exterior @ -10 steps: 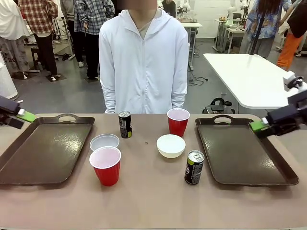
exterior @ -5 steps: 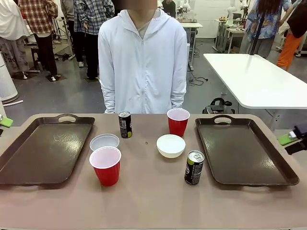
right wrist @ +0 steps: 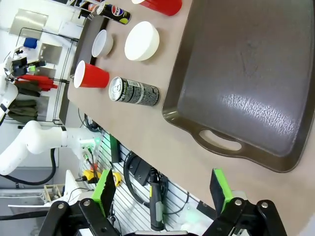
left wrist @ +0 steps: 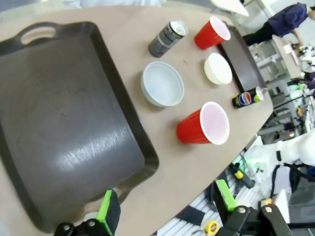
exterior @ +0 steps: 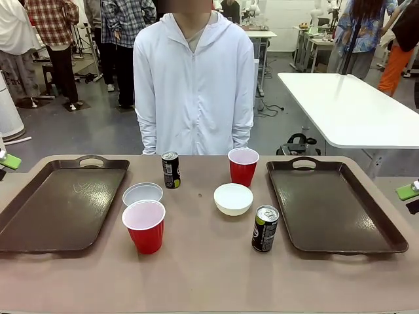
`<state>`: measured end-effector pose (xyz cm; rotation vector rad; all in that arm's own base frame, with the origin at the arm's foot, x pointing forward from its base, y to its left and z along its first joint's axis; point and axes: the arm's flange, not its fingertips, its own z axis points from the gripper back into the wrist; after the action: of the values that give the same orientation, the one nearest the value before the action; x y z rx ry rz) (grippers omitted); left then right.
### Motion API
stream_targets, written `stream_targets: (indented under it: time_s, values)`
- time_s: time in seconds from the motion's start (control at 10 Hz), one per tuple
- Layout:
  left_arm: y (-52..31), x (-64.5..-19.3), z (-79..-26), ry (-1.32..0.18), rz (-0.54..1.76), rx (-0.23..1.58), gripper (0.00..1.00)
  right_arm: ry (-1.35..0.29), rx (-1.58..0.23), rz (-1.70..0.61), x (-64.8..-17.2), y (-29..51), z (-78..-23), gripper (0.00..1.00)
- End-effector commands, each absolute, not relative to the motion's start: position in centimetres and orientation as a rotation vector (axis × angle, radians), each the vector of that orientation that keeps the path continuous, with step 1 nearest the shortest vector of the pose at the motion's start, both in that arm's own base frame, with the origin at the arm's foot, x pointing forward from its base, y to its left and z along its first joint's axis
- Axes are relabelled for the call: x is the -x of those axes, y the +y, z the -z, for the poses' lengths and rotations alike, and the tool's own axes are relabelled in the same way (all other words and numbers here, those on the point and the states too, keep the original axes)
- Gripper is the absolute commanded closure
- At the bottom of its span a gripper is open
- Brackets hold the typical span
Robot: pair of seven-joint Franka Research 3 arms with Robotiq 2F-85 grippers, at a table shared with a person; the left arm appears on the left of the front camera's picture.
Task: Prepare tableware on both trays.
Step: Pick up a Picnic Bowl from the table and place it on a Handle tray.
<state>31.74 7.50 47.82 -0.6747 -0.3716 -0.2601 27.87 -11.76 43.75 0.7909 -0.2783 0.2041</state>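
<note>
Front view puts you at the start: two trays [exterior: 59, 209] [exterior: 334, 203] lie bare at the table [exterior: 203, 275] ends, with two red cups [exterior: 145, 226] [exterior: 243, 166], two white bowls [exterior: 143, 194] [exterior: 234, 199] and two cans [exterior: 171, 170] [exterior: 265, 228] standing between them. Your left gripper [left wrist: 166, 204] and right gripper [right wrist: 161, 189] hang spread and empty, so next reach inward for one piece.

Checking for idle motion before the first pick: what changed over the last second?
Both arms drew back outward: the left gripper from beside the left tray's far corner, the right gripper from over the right tray's rim. Both are open, holding nothing. The red cups, white bowls and cans stayed on the table.
</note>
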Motion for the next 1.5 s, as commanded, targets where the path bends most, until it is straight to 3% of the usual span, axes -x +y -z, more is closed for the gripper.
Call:
stream_targets:
  time_s: [0.0,1.4]
  values:
    - [8.05,-31.93,-47.28,-0.371,0.247,0.694,0.00,-0.268,-0.797,-0.214,-28.10,-11.39,-43.59,0.00]
    - [8.05,-31.93,-47.28,-0.371,0.247,0.694,0.00,-0.268,-0.797,-0.214,-28.10,-11.39,-43.59,0.00]
